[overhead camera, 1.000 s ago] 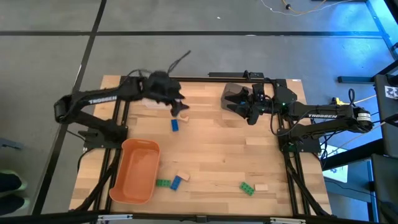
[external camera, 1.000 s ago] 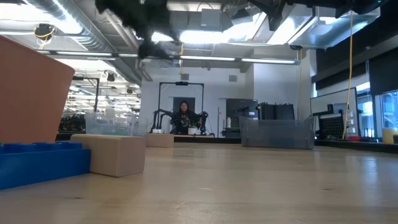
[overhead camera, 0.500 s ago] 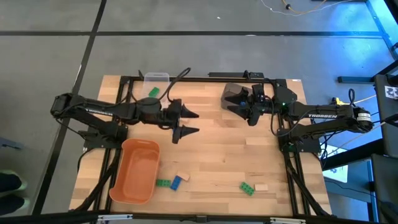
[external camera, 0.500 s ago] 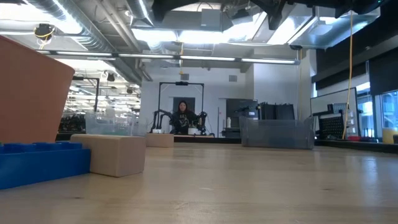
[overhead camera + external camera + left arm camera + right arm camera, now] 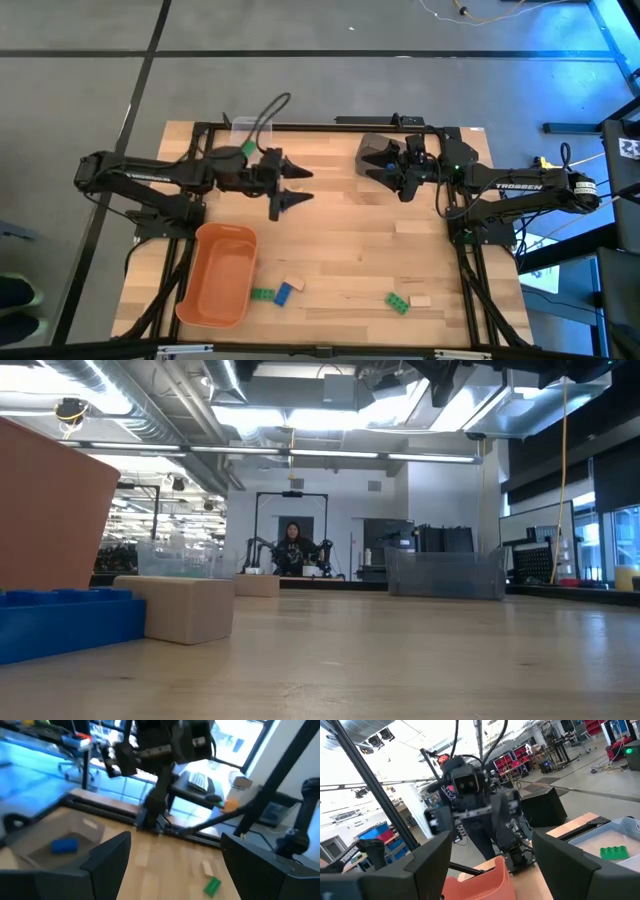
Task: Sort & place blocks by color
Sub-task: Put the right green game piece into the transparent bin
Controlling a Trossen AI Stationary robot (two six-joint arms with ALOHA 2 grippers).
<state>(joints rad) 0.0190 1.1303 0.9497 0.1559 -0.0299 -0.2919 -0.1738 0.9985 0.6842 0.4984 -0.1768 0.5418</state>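
Loose blocks lie flat near the table's front edge: a green (image 5: 263, 294), a blue (image 5: 283, 293) and a tan one (image 5: 295, 284) beside the orange tub (image 5: 222, 275), and a green (image 5: 398, 302) and a tan one (image 5: 420, 299) at the front right. A green block (image 5: 615, 851) lies in the clear tub. A blue block (image 5: 65, 845) lies in the dark grey bin (image 5: 365, 148). My left gripper (image 5: 298, 186) (image 5: 176, 837) hangs open and level above the table's middle left, with nothing between its fingers. My right gripper (image 5: 388, 165) (image 5: 494, 840) hangs open over the grey bin.
The clear tub (image 5: 240, 123) stands at the far left, partly under my left arm. In the low view the orange tub's wall (image 5: 50, 510), a blue block (image 5: 65, 622) and a tan block (image 5: 175, 608) fill the near left. Bare wood lies between the two arms.
My left gripper has swung away from the clear tub toward the table's middle and near side. It has risen out of the low view and tipped up until it points level at the right arm. The clear tub has come into sight behind it.
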